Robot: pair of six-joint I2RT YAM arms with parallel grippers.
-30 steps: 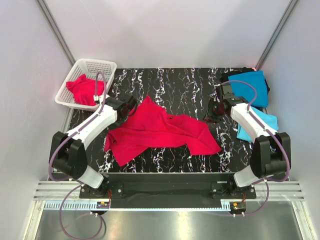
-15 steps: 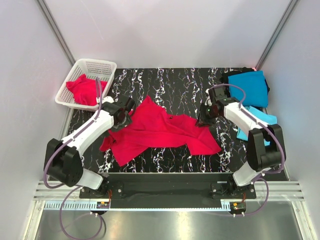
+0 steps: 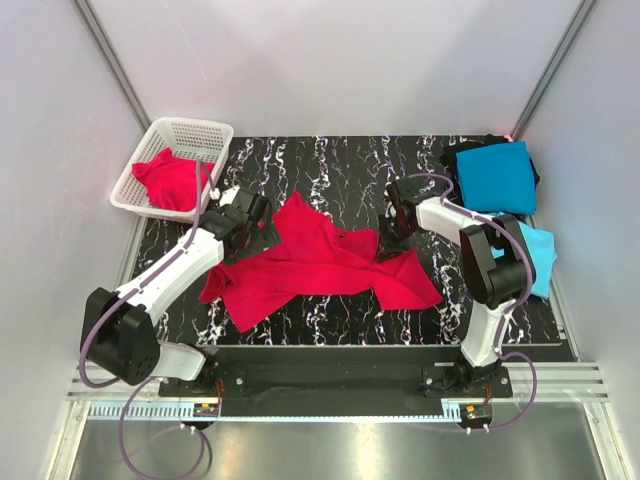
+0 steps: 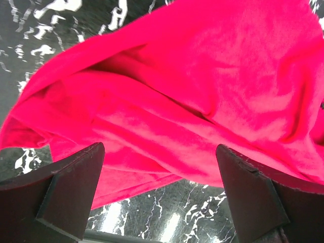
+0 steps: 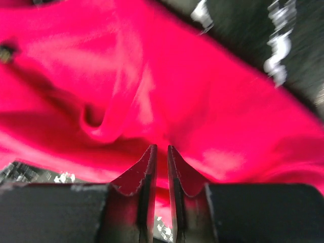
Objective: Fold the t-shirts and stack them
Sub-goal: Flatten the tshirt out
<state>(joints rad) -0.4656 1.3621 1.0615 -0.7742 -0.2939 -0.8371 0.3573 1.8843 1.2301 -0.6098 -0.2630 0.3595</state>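
A crimson-red t-shirt lies spread and crumpled in the middle of the black marble table. My left gripper is open over its left upper edge. In the left wrist view the two fingers stand wide apart above the red cloth, gripper empty. My right gripper hangs over the shirt's upper right edge. In the right wrist view it has its jaws nearly together over the red cloth, with nothing seen between them. A folded teal-blue shirt and a sky-blue shirt lie at the right.
A white mesh basket at the back left holds another red shirt. White walls and metal posts close in the table on the left, right and back. The arm bases stand at the near edge.
My right gripper has moved left from beside the blue shirts to the red shirt's upper right edge. My left gripper has stayed in about the same place over the shirt's left part.
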